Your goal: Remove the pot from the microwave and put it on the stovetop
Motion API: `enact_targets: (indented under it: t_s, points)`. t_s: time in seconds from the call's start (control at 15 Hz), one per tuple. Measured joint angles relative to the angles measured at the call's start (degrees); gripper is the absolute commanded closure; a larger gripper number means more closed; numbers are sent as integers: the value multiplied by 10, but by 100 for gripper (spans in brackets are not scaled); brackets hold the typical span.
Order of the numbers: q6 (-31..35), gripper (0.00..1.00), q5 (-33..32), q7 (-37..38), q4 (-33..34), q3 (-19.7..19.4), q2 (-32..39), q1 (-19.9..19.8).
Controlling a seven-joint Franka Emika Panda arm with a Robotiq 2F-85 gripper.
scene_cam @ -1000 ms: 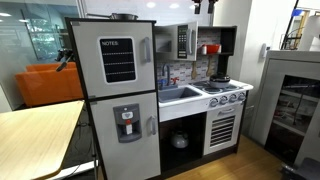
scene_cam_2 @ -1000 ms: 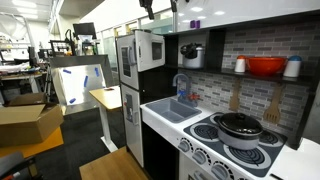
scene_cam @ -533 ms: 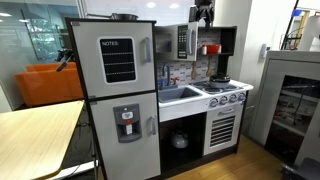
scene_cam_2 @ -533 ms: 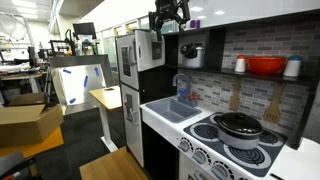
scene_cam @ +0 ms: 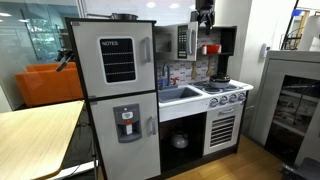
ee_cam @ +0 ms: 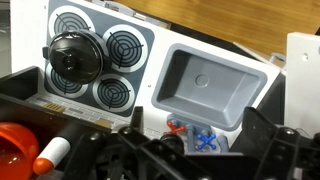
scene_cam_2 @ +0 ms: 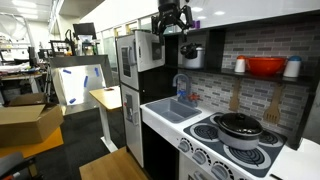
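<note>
Pot (scene_cam_2: 190,55) is sitting at the microwave's (scene_cam_2: 137,55) three o'clock; gripper (scene_cam_2: 172,27) is hovering at its one o'clock, jaws spread.

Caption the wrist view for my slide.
Looking down on the stovetop, black pan on one burner, sink beside it.

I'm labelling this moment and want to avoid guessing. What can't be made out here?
Front of the stovetop: cut off by an exterior view's bottom edge.
</note>
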Motion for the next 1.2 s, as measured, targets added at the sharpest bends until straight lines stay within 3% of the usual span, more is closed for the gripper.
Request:
enact_targets:
  t_s: [0.6, 1.2]
  points:
    - [91, 0, 4, -6, -36, 31, 3, -2]
    - [91, 0, 4, -5, -37, 33, 3, -3]
